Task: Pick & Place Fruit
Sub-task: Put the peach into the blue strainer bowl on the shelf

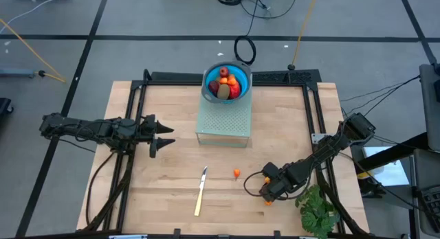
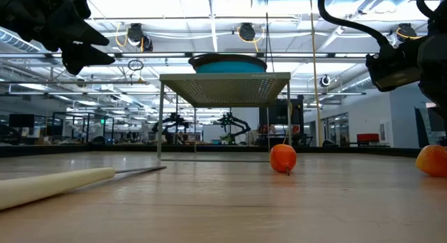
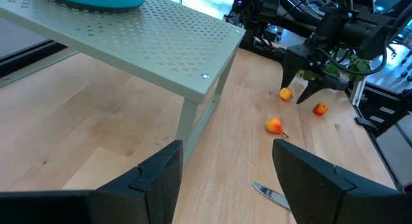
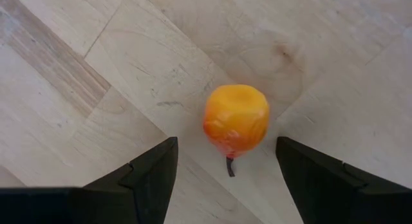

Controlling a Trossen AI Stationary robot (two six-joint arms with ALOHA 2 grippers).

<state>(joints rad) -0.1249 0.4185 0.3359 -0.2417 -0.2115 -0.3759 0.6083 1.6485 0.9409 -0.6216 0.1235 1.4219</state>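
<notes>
A: Pale wood table (image 1: 137, 191), taken left to right from the perforated stand (image 1: 223, 121). What is noted left of it?

B: The left gripper (image 1: 162, 135) is held above the boards just left of the stand, fingers spread, nothing between them.

A: On the stand itself?

B: A blue bowl (image 1: 210, 88) is set at its far edge, loaded with fruit (image 1: 227, 84): red, orange and one olive-brown piece. In front of the stand a knife (image 1: 201, 191) is laid, and beside it one small orange fruit (image 1: 236, 174).

A: Right of the stand?

B: The right gripper (image 1: 264, 196) is lowered over a second orange fruit (image 4: 235, 120), jaws apart, the piece seen between the fingers but not gripped. A leafy green bunch (image 1: 317, 210) is recorded just beyond.
</notes>
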